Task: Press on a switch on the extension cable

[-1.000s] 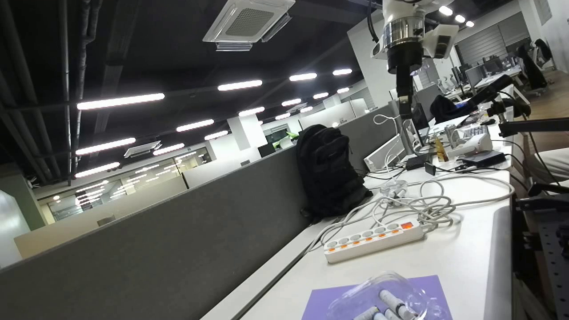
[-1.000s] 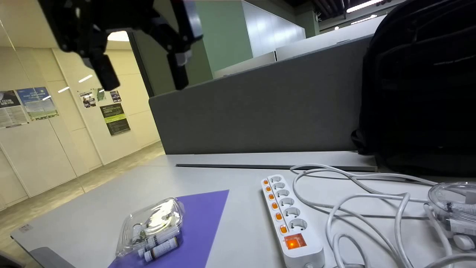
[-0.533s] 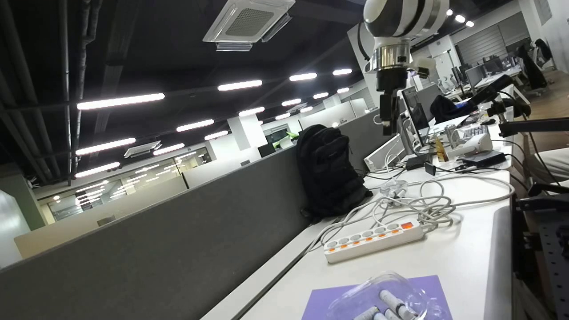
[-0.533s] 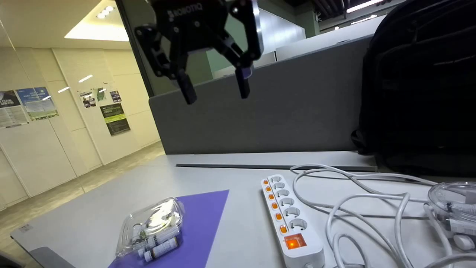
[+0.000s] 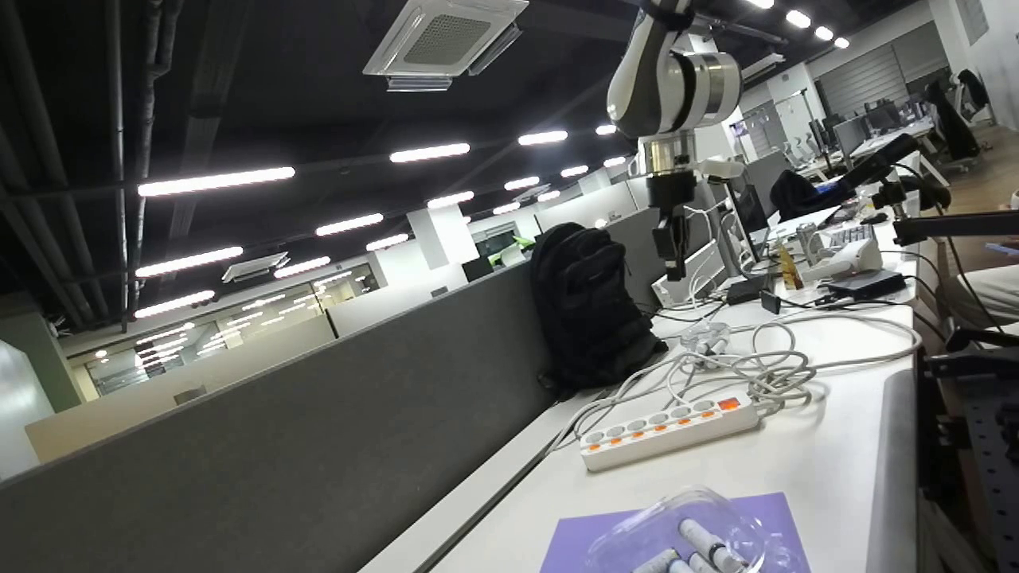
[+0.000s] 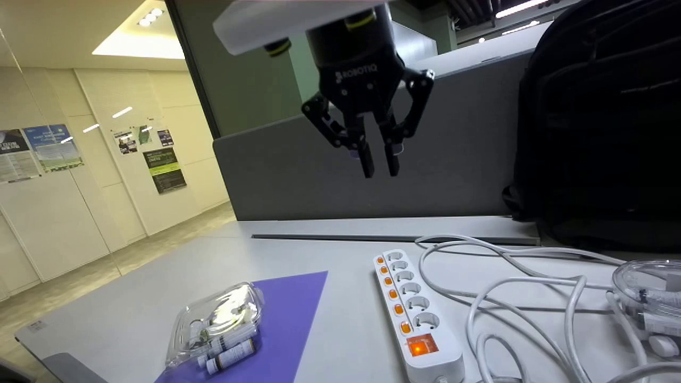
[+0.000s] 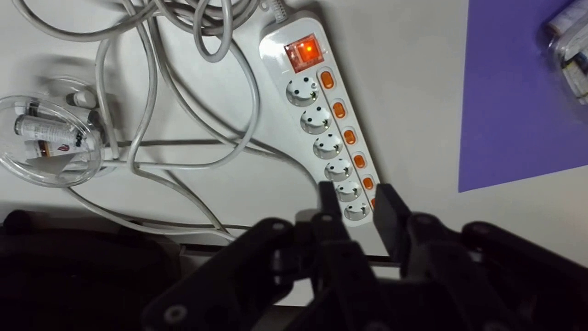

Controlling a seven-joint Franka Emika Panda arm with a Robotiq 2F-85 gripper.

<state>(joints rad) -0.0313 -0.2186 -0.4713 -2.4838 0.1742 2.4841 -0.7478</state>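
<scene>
**Black two-finger gripper [image 6: 381, 171] lower and narrower; switch press outstanding**

Relative to the earlier frames, the gripper has descended and shifted sideways, and its fingers [image 6: 366, 162] have drawn toward each other. In both exterior views, the long, narrow white plastic power strip [image 6: 409, 314], which is the extension cable, has not moved.

End effector: the fingers stand part-way together with a narrow gap remaining and nothing between them. The tips hang well above the strip; there is no contact.

Strip: it lies on the white desk [image 6: 351, 303], sockets [image 7: 327, 146] facing up. Small oval orange buttons [image 7: 349, 137] run alongside the sockets. The large rectangular red-orange rocker switch [image 7: 304, 53] at the cord end is lit. In the wrist view, the opposite end appears nearest the fingertips.

Surroundings: loose white cords [image 6: 570, 316] lie to one side; a flat purple sheet [image 6: 295, 314] lies on the other, apart from the strip.

Status: the approach appears under way. Alignment, final lowering and the press remain. Which switch is intended cannot be told; the lit rocker alone does not confirm completion.
</scene>
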